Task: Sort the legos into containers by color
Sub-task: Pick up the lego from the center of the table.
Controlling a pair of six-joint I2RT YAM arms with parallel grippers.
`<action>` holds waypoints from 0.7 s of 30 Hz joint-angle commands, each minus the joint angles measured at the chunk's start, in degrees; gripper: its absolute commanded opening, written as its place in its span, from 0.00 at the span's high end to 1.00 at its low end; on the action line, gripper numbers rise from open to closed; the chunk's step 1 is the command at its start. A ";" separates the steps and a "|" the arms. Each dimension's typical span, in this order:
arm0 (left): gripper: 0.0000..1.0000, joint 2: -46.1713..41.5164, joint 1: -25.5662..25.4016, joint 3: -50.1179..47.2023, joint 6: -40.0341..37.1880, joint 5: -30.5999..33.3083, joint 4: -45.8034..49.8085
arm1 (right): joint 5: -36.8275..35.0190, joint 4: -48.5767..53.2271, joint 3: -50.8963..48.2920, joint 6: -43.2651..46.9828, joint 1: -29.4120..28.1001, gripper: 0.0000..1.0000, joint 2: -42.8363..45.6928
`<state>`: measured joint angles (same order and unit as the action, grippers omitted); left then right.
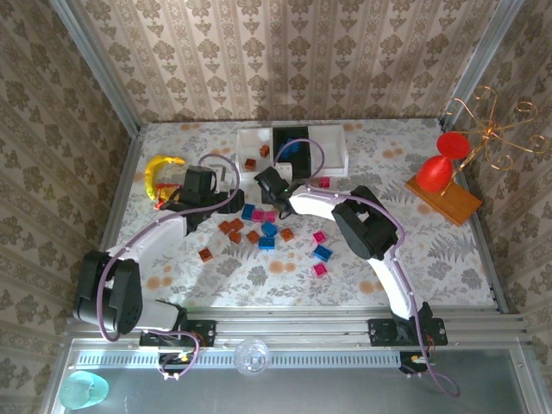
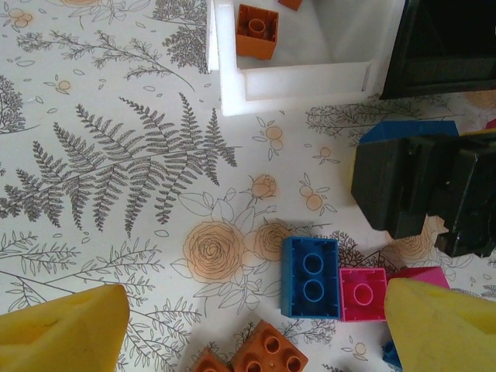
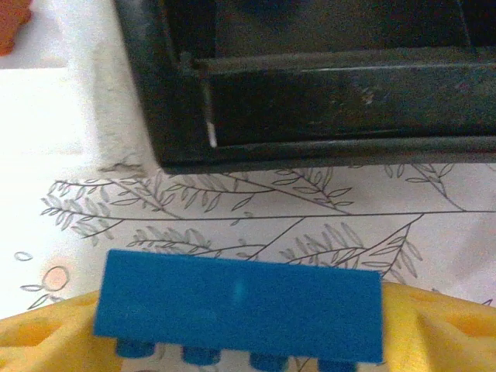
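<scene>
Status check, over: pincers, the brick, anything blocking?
Left pincer open above loose bricks. Right pincer closing on blue brick, short of black tray. Nothing between brick and tray.

A yellow banana (image 1: 160,169) lies at the far left of the desk (image 1: 414,250), which has a fern-and-rose pattern. Near the right edge an orange board (image 1: 457,203) sits askew, carrying a red hourglass-shaped piece (image 1: 442,164), with copper wire loops (image 1: 496,129) above it. A teal cup (image 1: 84,390) sits below the near rail.
</scene>
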<state>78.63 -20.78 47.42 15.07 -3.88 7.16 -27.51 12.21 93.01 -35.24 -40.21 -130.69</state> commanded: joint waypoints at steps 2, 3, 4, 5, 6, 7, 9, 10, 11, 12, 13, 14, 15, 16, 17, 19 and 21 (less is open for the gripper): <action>0.13 -1.04 0.47 -0.49 0.81 -0.95 -0.93 | 0.30 -1.71 0.22 0.40 0.74 0.23 -1.30; 0.13 -1.11 0.47 -0.58 0.92 -1.04 -1.08 | 0.39 -2.34 -0.18 0.67 0.74 0.25 -1.03; 0.13 -1.11 0.47 -0.66 1.00 -1.05 -1.25 | 0.90 -3.10 -0.68 1.35 0.74 0.27 -0.68; 0.13 -1.05 0.47 -0.68 1.02 -1.28 -1.44 | 1.39 -4.35 -1.43 2.55 0.74 0.30 -0.15; 0.13 -0.98 0.40 -0.66 1.01 -1.47 -1.44 | 1.49 -5.05 -2.16 3.13 0.74 0.32 0.51; 0.13 -0.94 0.47 -0.53 1.01 -1.73 -1.32 | 2.00 -5.95 -3.30 3.93 0.82 0.34 1.57; 0.13 -1.09 0.43 -0.53 1.18 -2.07 -1.10 | 3.36 -8.04 -6.49 5.66 0.83 0.37 4.68; 0.13 -1.35 0.47 -0.58 1.28 -2.27 -1.18 | 4.03 -9.07 -8.95 6.28 0.83 0.38 7.30; 0.13 -1.62 0.41 -0.57 1.35 -2.40 -1.18 | 4.78 -9.93 -11.45 6.93 0.89 0.39 10.12; 0.13 -1.85 0.47 -0.57 1.36 -2.60 -1.18 | 5.13 -10.63 -13.60 7.46 0.92 0.39 12.58; 0.13 -2.04 0.47 -0.58 1.37 -2.71 -1.18 | 5.44 -11.49 -15.83 8.09 0.98 0.39 15.34; 0.13 -2.20 0.39 -0.57 1.52 -2.86 -1.29 | 5.62 -12.21 -17.50 8.79 1.15 0.39 17.60; 0.13 -2.17 0.39 -0.51 1.68 -3.01 -1.43 | 5.71 -12.41 -18.29 9.08 1.46 0.39 19.05; 0.14 -2.19 0.30 -0.49 1.93 -3.27 -1.81 | 5.97 -12.42 -18.73 9.20 1.98 0.39 20.27; 0.14 -2.00 0.20 -0.37 2.24 -3.62 -2.25 | 6.30 -12.70 -18.75 9.31 2.60 0.39 20.75; 0.14 -1.49 0.04 0.12 2.50 -4.49 -2.50 | 6.54 -13.07 -17.67 9.70 3.97 0.39 20.17; 0.14 -0.98 -0.32 0.72 2.60 -4.83 -2.34 | 7.00 -12.48 -14.94 9.99 5.39 0.39 18.50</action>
<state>78.13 -20.93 47.33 16.23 -6.94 5.87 -21.71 1.21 75.66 -26.83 -36.93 -111.26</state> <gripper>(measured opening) 0.863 0.636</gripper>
